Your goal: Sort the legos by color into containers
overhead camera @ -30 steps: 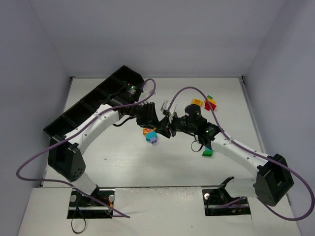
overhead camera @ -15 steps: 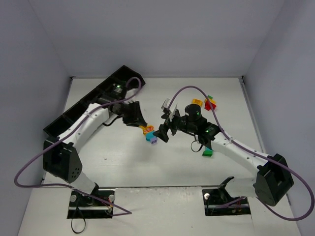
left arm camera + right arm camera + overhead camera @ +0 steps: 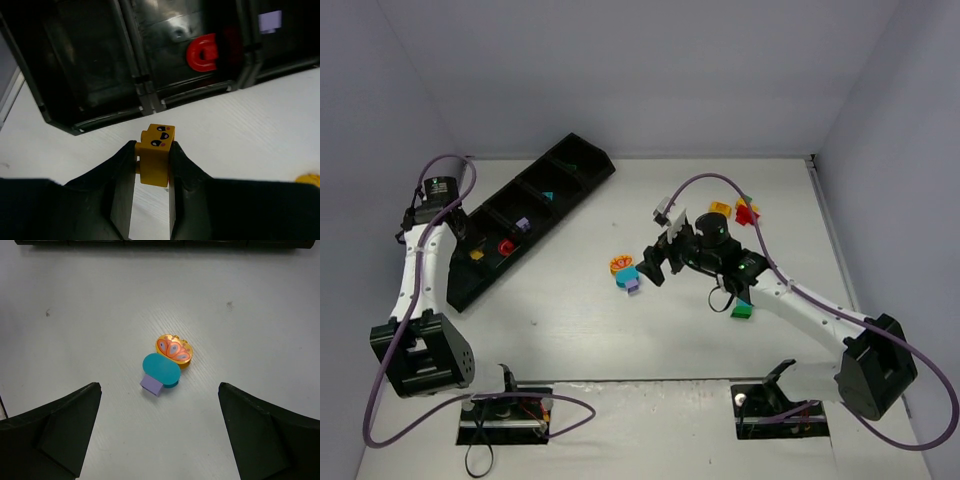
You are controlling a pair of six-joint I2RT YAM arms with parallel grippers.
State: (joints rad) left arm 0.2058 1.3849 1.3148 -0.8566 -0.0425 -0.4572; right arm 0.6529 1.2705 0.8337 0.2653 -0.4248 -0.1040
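Swung from centre to the black tray (image 3: 145,92), the left gripper (image 3: 152,148) clamps a yellow brick (image 3: 156,159) just short of its end compartment (image 3: 85,60).

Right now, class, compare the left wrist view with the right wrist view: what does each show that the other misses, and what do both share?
Only the left wrist view shows the left gripper shut on a yellow face brick, plus a red curved piece and a lilac tile lying in neighbouring compartments of the black tray. Only the right wrist view shows the open right gripper aimed at an orange piece, teal piece and lilac brick clustered on the table. Both show the black tray and the table.
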